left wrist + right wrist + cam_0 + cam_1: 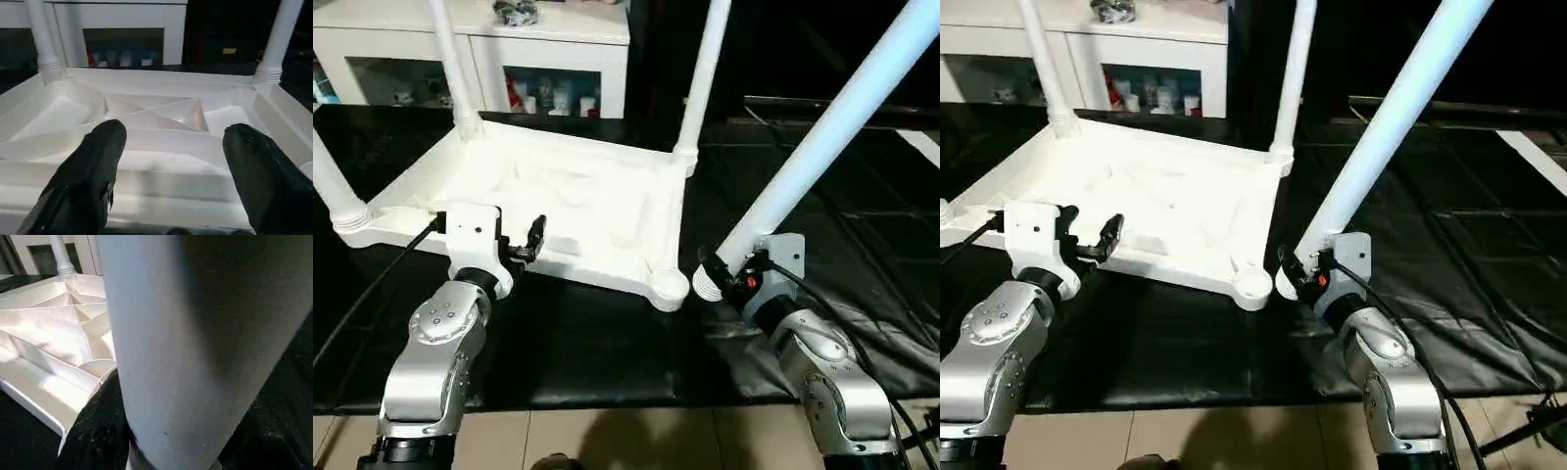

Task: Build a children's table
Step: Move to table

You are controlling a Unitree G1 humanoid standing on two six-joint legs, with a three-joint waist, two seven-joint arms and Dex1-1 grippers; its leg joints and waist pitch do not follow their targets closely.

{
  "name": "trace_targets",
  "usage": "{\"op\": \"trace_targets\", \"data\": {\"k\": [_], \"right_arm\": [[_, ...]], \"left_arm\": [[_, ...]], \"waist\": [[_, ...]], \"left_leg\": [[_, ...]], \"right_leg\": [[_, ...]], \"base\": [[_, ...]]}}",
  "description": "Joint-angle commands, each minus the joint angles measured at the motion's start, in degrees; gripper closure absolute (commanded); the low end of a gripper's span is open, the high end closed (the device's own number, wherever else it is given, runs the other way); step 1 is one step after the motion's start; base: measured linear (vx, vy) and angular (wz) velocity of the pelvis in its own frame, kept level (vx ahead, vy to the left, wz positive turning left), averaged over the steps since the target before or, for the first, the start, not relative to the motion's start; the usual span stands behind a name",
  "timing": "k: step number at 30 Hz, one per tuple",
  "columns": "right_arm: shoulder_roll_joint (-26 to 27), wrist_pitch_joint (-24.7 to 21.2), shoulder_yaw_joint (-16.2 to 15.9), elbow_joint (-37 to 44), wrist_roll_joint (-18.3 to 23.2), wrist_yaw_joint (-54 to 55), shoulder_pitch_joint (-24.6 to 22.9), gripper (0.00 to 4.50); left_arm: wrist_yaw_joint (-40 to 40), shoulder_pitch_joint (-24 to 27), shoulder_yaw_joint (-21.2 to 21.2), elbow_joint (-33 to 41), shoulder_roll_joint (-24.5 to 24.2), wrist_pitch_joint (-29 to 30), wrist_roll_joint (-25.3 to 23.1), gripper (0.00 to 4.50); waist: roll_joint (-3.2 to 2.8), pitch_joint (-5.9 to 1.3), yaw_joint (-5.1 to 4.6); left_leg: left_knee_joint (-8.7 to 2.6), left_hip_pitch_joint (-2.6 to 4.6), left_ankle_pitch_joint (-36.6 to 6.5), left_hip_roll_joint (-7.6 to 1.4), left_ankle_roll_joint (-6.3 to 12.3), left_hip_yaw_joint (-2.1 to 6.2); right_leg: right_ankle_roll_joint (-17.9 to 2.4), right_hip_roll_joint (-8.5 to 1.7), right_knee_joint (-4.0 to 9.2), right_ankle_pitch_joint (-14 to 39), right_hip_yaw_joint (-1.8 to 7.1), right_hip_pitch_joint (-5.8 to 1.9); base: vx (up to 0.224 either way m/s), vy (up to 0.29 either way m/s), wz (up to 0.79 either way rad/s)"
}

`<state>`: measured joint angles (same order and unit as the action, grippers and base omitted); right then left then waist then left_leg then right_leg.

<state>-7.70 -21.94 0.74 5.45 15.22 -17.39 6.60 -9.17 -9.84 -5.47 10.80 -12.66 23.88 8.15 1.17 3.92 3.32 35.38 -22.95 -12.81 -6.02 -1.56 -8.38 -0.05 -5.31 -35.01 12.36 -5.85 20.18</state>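
While the table top [558, 211] lies upside down on the black mat [607, 343], three legs stand in its corner sockets; left gripper [514, 245] spread wide, empty, at its near edge. Right gripper [729, 269] clamps the fourth leg [832, 127], tilted, just beside the empty near socket [668, 286].

No legible text or labels anywhere.

White plastic rectangular table top [558, 211]: upside down on black mat, ribbed underside up. Three white tapered round legs [705, 78] upright in corner sockets. Near-right socket [1253, 286] empty; fourth leg [822, 137] tilted just beside it.
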Motion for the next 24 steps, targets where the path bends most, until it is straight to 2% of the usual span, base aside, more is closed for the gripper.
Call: {"op": "trace_targets", "data": {"k": [1, 3, 4, 5, 7, 8, 9, 10, 11, 12, 13, 14, 15, 16, 17, 18, 19, 20, 21, 22, 23, 24], "right_arm": [[-0.61, -0.35, 0.58, 0.58, 0.36, -0.11, 0.49, 2.58], [-0.66, -0.56, 0.49, 0.64, 0.26, -0.09, 0.53, 2.58], [-0.63, -0.98, 0.48, 0.73, 0.38, -0.1, 0.56, 2.58], [-0.61, -1.07, 0.49, 0.74, 0.42, -0.11, 0.57, 2.58], [-0.65, -1.18, 0.4, 0.81, 0.45, -0.21, 0.56, 2.58], [-0.86, -1.07, 0.24, 0.97, 0.05, -0.12, 0.64, 2.58], [-0.86, -1.07, 0.24, 0.97, 0.05, -0.12, 0.64, 2.58], [-0.86, -1.17, 0.27, 1.01, 0.05, -0.04, 0.69, 2.58], [-1.11, -1.02, 0.08, 1.06, -0.36, -0.03, 0.73, 2.58], [-1.24, -0.88, -0.02, 1.07, -0.58, -0.05, 0.72, 2.58], [-1.25, -0.75, -0.02, 1.06, -0.66, -0.02, 0.69, 2.58], [-0.93, -0.86, 0.35, 0.97, -0.15, 0.03, 0.57, 2.58], [-0.63, -1.02, 0.71, 0.89, 0.34, 0.1, 0.48, 2.58], [-0.37, -1.01, 1.1, 0.81, 0.59, 0.38, 0.41, 2.58], [-0.3, -1.26, 1.49, 0.73, 0.52, 0.99, 0.47, 2.58], [-0.37, -1.23, 1.51, 0.72, 0.36, 1.13, 0.5, 2.58], [-0.37, -1.23, 1.51, 0.72, 0.36, 1.13, 0.5, 2.58], [-0.55, -0.78, 1.56, 0.44, 0.01, 1.39, 0.65, 2.58], [-0.64, -0.66, 1.59, 0.35, -0.12, 1.51, 0.72, 2.58], [-0.68, -0.63, 1.59, 0.33, -0.14, 1.56, 0.76, 2.58], [-0.77, -0.59, 1.59, 0.31, -0.13, 1.66, 0.8, 2.58], [-0.76, -0.57, 1.64, 0.28, -0.1, 1.73, 0.82, 2.58]], "left_arm": [[0.0, -0.06, 0.04, 0.6, 0.32, 0.87, 0.28, 0.83], [-0.19, 0.12, 0.2, 0.84, 0.24, 0.95, 0.43, 0.83], [-0.35, 0.27, 0.24, 1.01, 0.21, 1.02, 0.68, 0.83], [-0.38, 0.3, 0.23, 1.04, 0.21, 1.03, 0.74, 0.83], [-0.42, 0.36, 0.23, 1.11, 0.18, 1.07, 0.77, 0.83], [-0.52, 0.45, 0.17, 1.26, 0.16, 1.19, 0.8, 0.83], [-0.52, 0.45, 0.17, 1.26, 0.16, 1.19, 0.8, 0.83], [-0.56, 0.47, 0.16, 1.31, 0.16, 1.24, 0.81, 0.83], [-0.6, 0.49, 0.15, 1.37, 0.2, 1.29, 0.83, 0.83], [-0.65, 0.5, 0.2, 1.4, 0.23, 1.3, 0.83, 0.83], [-0.69, 0.51, 0.24, 1.42, 0.25, 1.28, 0.84, 0.83], [-0.72, 0.48, 0.3, 1.4, 0.26, 1.3, 0.86, 0.83], [-0.72, 0.46, 0.34, 1.38, 0.24, 1.32, 0.91, 0.83], [-0.71, 0.44, 0.35, 1.37, 0.23, 1.32, 0.96, 0.83], [-0.68, 0.35, 0.39, 1.29, 0.24, 1.3, 1.0, 0.83], [-0.68, 0.32, 0.4, 1.27, 0.25, 1.28, 1.0, 0.83], [-0.68, 0.32, 0.4, 1.27, 0.25, 1.28, 1.0, 0.83], [-0.74, 0.22, 0.48, 1.25, 0.24, 1.31, 1.0, 0.83], [-1.11, 0.15, 0.67, 1.23, 0.18, 1.05, 1.07, 0.83], [-1.48, 0.16, 0.77, 1.31, 0.21, 0.76, 1.28, 0.83], [-2.29, 0.24, 0.91, 1.51, 0.32, 0.14, 1.86, 0.83], [-2.52, 0.2, 1.2, 1.57, 0.12, 0.2, 1.69, 0.83]], "waist": [[-0.33, -3.1, 0.22], [-0.36, -3.27, 0.25], [-0.6, -3.24, 0.34], [-0.57, -3.33, 0.25], [-0.53, -3.53, 0.15], [-0.28, -3.3, 0.39], [-0.84, -3.16, 0.3], [-0.89, -3.05, 0.21], [-0.71, -2.68, 0.73], [-1.17, -2.9, 0.71], [-1.27, -2.74, 0.44], [-1.71, -3.03, 0.39], [-3.67, -4.25, -1.27], [-2.96, -4.45, -3.05], [-2.56, -3.91, -2.05], [-2.22, -3.89, -2.58], [-2.08, -3.85, -2.57], [-0.51, -3.76, -2.5], [0.51, -3.71, -2.46], [4.43, -4.98, -1.02], [3.59, -4.19, 1.44], [3.23, -4.17, 1.31]], "left_leg": [[-6.09, 1.43, -16.08, -7.69, -2.9, 3.51], [-6.19, 1.35, -15.22, -7.77, -2.85, 3.38], [-6.37, 1.76, -19.17, -7.78, -3.52, 3.27], [-6.43, 1.95, -23.04, -7.72, -4.12, 3.35], [-6.6, 2.19, -24.9, -7.71, -3.39, 3.16], [-7.03, 0.24, -25.46, -6.61, -0.61, 3.73], [-7.06, 0.28, -26.36, -6.24, 0.5, 3.42], [-6.34, 0.76, -25.23, -6.06, 2.35, 3.23], [-5.89, -2.05, -20.68, -4.73, 5.14, 3.54], [-5.0, -1.34, -16.51, -4.5, 6.91, 3.19], [-4.97, -1.36, -15.38, -4.45, 7.73, 3.49], [-5.21, -0.77, -13.98, -4.32, 8.37, 3.64], [-6.92, 9.75, -17.18, -9.27, 6.24, 6.52], [-6.82, 12.04, -10.35, -10.66, 11.17, 10.15], [-5.96, 11.37, -6.1, -10.48, 14.16, 8.25], [-6.27, 10.58, -3.51, -10.26, 16.03, 7.68], [-6.67, 9.93, -1.35, -9.79, 17.44, 7.01], [-6.73, 8.59, -0.67, -7.47, 18.4, 3.98], [-6.26, 7.86, -3.35, -6.0, 17.07, 3.14], [-2.34, 3.25, -9.29, -1.03, 13.25, 0.91], [2.45, 1.99, -7.07, -0.15, 9.31, 1.84], [2.65, 0.75, -3.36, -1.23, 7.47, 3.1]], "right_leg": [[-8.72, -6.52, 4.82, 17.25, 4.56, -0.52], [-9.13, -6.13, 4.38, 14.38, 4.54, -0.52], [-8.79, -6.03, 4.35, 16.25, 4.42, -0.62], [-8.01, -6.06, 4.62, 19.12, 4.37, -0.9], [-7.83, -5.7, 4.97, 19.48, 4.13, -1.5], [-7.79, -5.9, 5.38, 20.44, 2.89, -3.55], [-7.13, -5.94, 6.05, 23.52, 2.45, -4.03], [-6.83, -6.5, 7.38, 27.66, 1.95, -4.64], [-5.46, -7.49, 8.89, 29.92, 0.56, -7.79], [-3.79, -8.26, 10.35, 31.61, -0.54, -8.99], [-3.43, -7.78, 10.51, 31.42, -1.32, -9.43], [-3.5, -6.79, 10.45, 29.57, -2.14, -9.87], [-5.25, -0.8, 4.23, 19.12, -1.75, -2.57], [-1.98, 1.36, -2.08, 11.51, -0.34, 1.46], [0.95, 1.04, -4.58, 7.85, 0.87, 3.76], [2.14, 1.11, -5.3, 5.91, 1.11, 3.98], [2.91, 0.97, -5.78, 4.54, 1.28, 4.22], [1.37, -0.08, -2.5, -2.84, 2.67, 4.28], [0.17, -1.33, 0.26, -4.16, 3.99, 3.2], [1.26, -4.71, 4.18, 1.13, 9.12, -3.26], [-2.0, -9.82, 6.93, 11.58, 13.41, -4.32], [-4.06, -10.64, 5.87, 9.67, 13.15, -5.44]], "base": [[0.0, 0.0, 0.0], [0.0, 0.0, 0.0], [0.0, 0.0, 0.0], [0.058, 0.0, -0.05], [0.063, 0.001, -0.05], [0.064, 0.001, 0.04], [0.064, 0.001, 0.04], [0.084, 0.001, 0.18], [0.111, 0.002, 0.3], [0.111, 0.002, 0.3], [0.126, 0.014, 0.44], [0.2, 0.02, 0.42], [0.2, 0.02, 0.42], [0.218, 0.007, 0.2], [0.17, -0.008, 0.1], [0.17, -0.008, 0.1], [0.139, -0.033, 0.07], [0.117, -0.065, -0.03], [0.117, -0.065, -0.03], [0.098, -0.108, 0.04], [0.102, -0.116, 0.03], [0.102, -0.116, 0.03]]}}
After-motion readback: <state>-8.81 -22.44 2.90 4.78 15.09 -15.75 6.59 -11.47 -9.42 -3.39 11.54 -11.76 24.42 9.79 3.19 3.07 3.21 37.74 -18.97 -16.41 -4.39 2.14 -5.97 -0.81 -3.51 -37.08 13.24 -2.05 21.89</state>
